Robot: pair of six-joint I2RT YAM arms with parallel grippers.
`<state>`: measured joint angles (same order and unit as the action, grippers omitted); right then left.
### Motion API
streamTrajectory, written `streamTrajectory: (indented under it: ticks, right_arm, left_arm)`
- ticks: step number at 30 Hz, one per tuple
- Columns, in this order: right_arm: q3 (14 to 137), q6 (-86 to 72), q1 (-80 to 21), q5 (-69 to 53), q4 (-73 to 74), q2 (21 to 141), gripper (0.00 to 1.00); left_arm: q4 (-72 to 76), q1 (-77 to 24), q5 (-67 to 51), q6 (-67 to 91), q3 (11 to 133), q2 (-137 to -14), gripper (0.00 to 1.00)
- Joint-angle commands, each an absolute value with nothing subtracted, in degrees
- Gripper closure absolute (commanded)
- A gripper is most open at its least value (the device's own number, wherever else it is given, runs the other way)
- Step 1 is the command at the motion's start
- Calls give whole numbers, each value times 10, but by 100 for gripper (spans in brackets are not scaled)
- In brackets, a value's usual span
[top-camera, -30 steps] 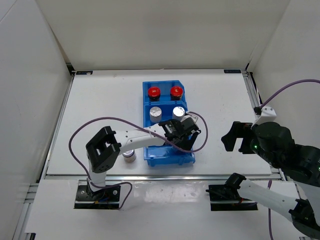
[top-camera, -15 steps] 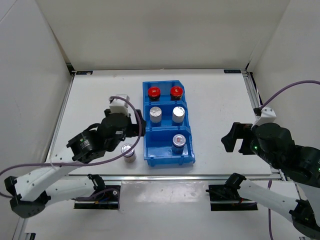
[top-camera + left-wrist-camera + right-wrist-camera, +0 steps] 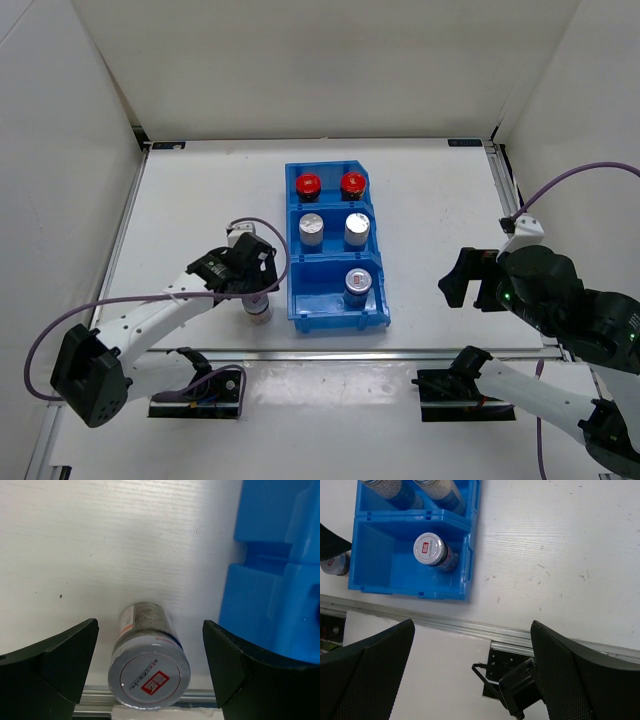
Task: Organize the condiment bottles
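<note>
Left gripper [image 3: 254,283]: open, jaws spread wide, nothing held. It hangs over a grey-topped bottle [image 3: 259,308]. In the left wrist view this bottle [image 3: 150,675] stands between the two fingers [image 3: 60,660], with a gap on each side and no contact. The cap carries a red mark.

Bottle position: upright on the tabletop [image 3: 200,200], outside the bin [image 3: 335,322]. It is just beside the left wall of the bin's near compartment and close to the near edge of the tabletop.

Bin: blue, with three compartments in a row from near to far.
- Near compartment: a second grey-topped bottle [image 3: 358,283], upright, toward the right side.
- Middle compartment: two silver-capped bottles, left [image 3: 312,226] and right [image 3: 357,228], side by side.
- Far compartment: two red-capped bottles, left [image 3: 308,184] and right [image 3: 352,183], side by side.

Right gripper [image 3: 470,280]: open and empty, held above bare tabletop well to the right of the bin, toward the near edge. In the right wrist view its fingers [image 3: 370,670] stand wide apart with nothing between them. The bin [image 3: 385,565] shows at upper left with the second grey-topped bottle [image 3: 431,550] inside.
</note>
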<state>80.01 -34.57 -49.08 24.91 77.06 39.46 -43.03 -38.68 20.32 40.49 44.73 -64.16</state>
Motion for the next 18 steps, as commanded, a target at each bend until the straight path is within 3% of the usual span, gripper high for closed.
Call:
streamTrajectory:
  ticks: [1,10,15,18]
  right_arm:
    - [801,-353,-490,245,768,385,0]
    - [801,-353,-490,250,773,390,0]
    - [801,-353,-490,250,773,390,0]
    - [801,-359,-490,250,773,390,0]
  left_arm:
    - [-394,-375,142,418,427,-657,5]
    - [-388,-375,113,436,410,-629,30]
    - [-437,-375,113,425,470,-579,59]
    - [-484,-381,140,419,545,-560,71]
